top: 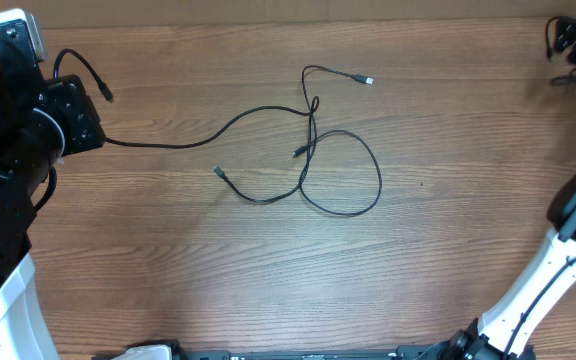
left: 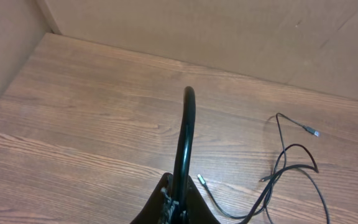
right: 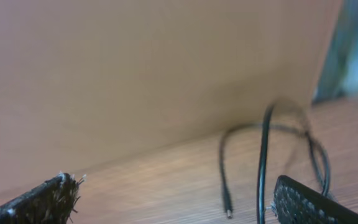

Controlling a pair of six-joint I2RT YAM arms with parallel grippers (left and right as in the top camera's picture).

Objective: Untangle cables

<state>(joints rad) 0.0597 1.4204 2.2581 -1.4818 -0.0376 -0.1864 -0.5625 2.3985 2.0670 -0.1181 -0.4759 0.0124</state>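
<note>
- Roughly mid-worktop (top: 168, 260) lie the cables (top: 313, 118) — thin black strands, spread loosely rather than bundled.
- One strand runs from the left arm across to a crossing point in the middle. Around that point, strands overlap.
- Below and to the right of the crossing is a wide oval loop, lying flat on the wood.
- Three small plug ends show: one at the upper right (top: 366, 79), one at the lower left (top: 218, 171), and one just beside the crossing (top: 296, 153).
- The left gripper (left: 178, 202) is closed on a cable. In its wrist view, a black strand rises from between the fingers and arches over.
- The right gripper (right: 169, 186) has its fingers wide apart and grips nothing. It sits at the far right corner, well apart from the tangle.
- The right wrist view is blurred. It shows dark wires and a small plug tip near a wall, but I cannot tell whether they belong to the task.
- Step in hand, as I judge it: the left arm has one strand and is placed to draw it leftward, away from the crossing.
- The tangle looks partly loosened — the overlap at the centre is not yet freed.
- The next move likely calls for the right arm to reach in and grip or pin a second strand near the crossing while the left pulls, slowly enough not to drag the whole set.
</note>
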